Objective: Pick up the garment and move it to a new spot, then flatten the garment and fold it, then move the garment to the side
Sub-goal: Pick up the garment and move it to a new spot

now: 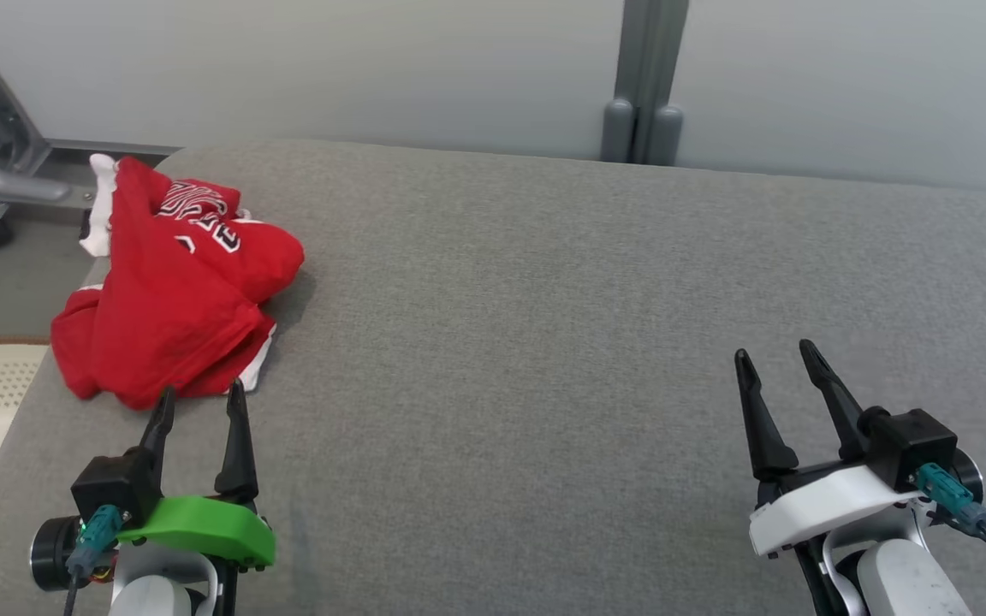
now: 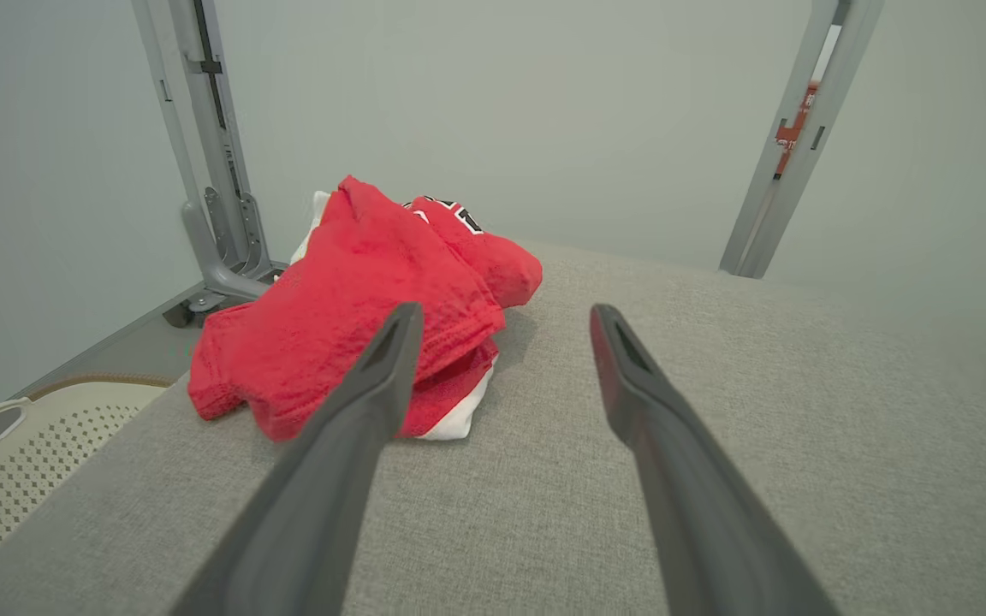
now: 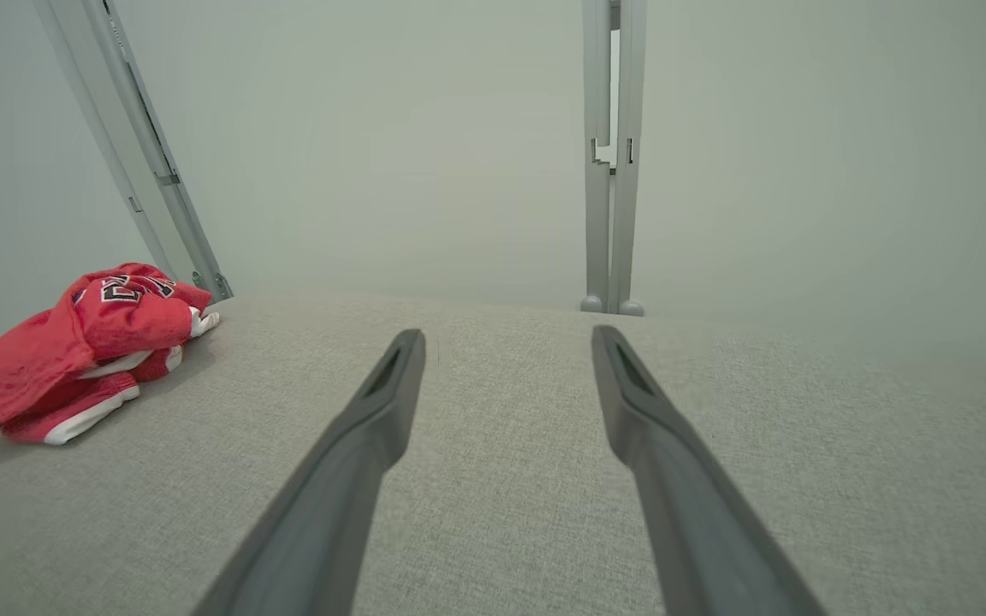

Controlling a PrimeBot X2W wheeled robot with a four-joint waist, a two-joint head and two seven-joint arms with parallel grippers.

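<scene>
One grey fabric surface [image 1: 544,299], red garment [image 1: 168,316] far left, pale wall [image 1: 330,68] behind.

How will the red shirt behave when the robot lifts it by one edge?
Probably floppy: the red shirt lies crumpled in soft folds, so it should hang and unfold. Likely light, since the cloth looks thin. It may drag on the rough grey cushion.

Crumpled red garment [image 1: 172,295] with white trim, heaped at cushion's far-left corner
</scene>
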